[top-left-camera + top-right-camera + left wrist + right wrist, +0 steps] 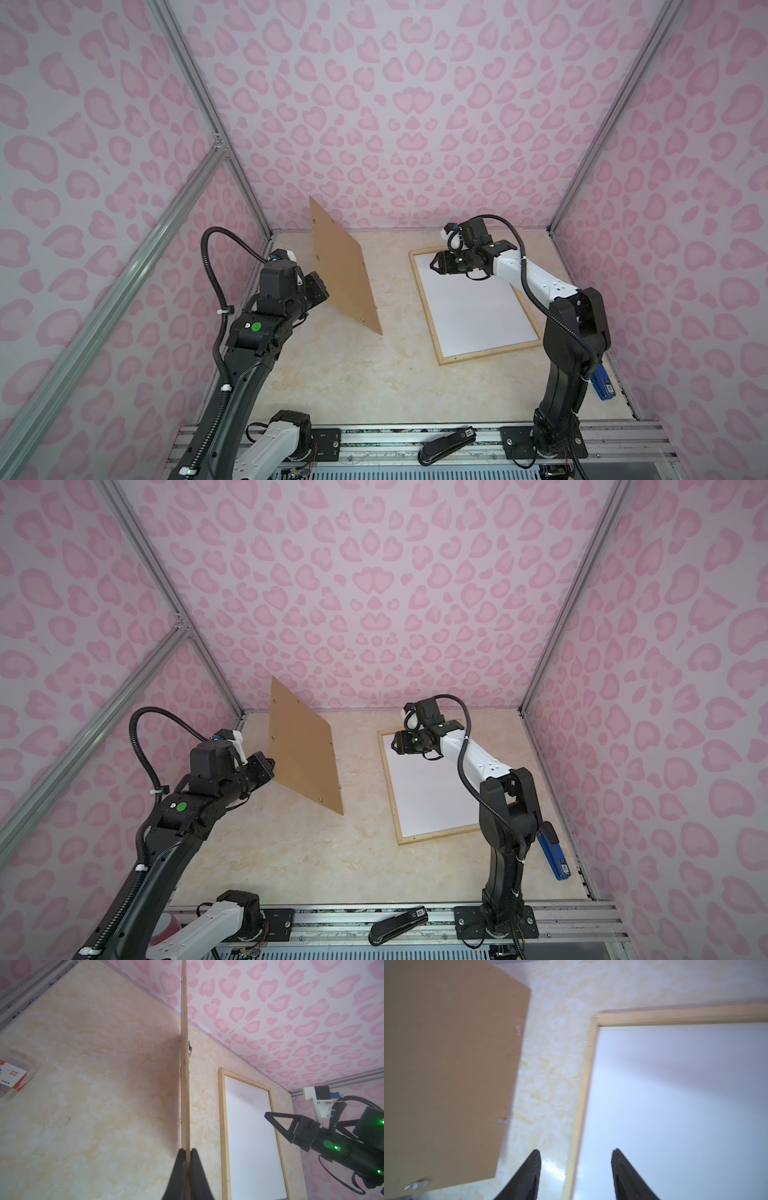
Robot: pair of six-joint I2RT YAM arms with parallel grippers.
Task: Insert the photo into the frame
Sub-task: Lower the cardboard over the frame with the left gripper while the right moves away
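Two pincers: my left pincer clamped the backing board upright. My right pincer hung empty, jaws apart, over the frame at its 11 o'clock corner. The photo, white back up, lay inside it at 3 o'clock from the board, long axis 11-to-5.

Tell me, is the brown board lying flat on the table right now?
No, the brown board stands up on its edge, tilted, with the left gripper pinching its rim.

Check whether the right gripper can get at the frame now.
Probably yes: the right gripper hangs open above the frame's far corner; the backing board, held by the left gripper, stands apart from it.
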